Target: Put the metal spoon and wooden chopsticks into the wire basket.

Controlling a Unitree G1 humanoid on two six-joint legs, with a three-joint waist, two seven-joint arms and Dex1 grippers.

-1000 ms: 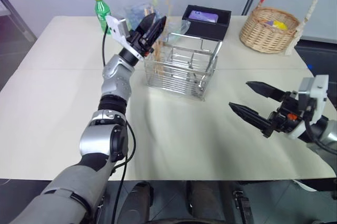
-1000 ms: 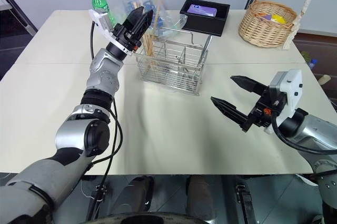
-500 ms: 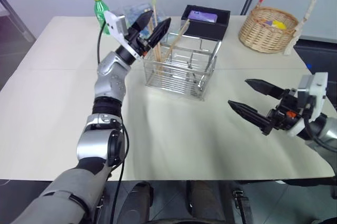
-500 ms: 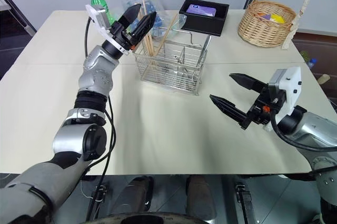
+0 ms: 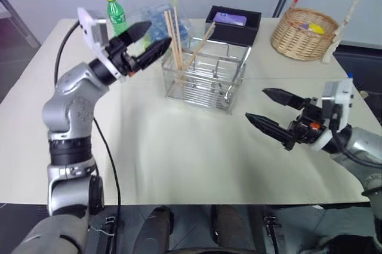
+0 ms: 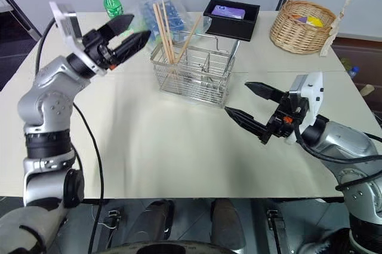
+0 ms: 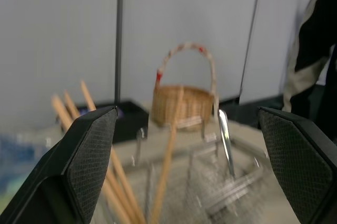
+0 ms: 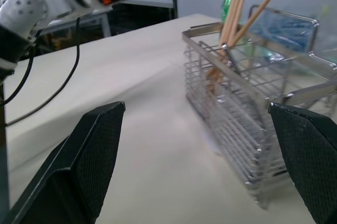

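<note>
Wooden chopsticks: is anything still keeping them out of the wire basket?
No. The wooden chopsticks stand inside the wire basket, leaning on its wires. The left gripper is open and empty beside it. Nothing visible blocks them.

no readable text, labels or numbers anywhere

Looked along two black, mesh-textured fingers [image 7: 87, 155] of the left gripper [image 7: 195, 166], spread wide with nothing between them; past them, long light-tan wooden chopsticks [image 7: 105, 161] leaning in the silver wire basket [image 7: 231, 187]; beside these a thin shiny metal spoon handle [image 7: 225, 142], upright; farther off, a round woven wicker basket [image 7: 181, 105] with a tall handle.
</note>
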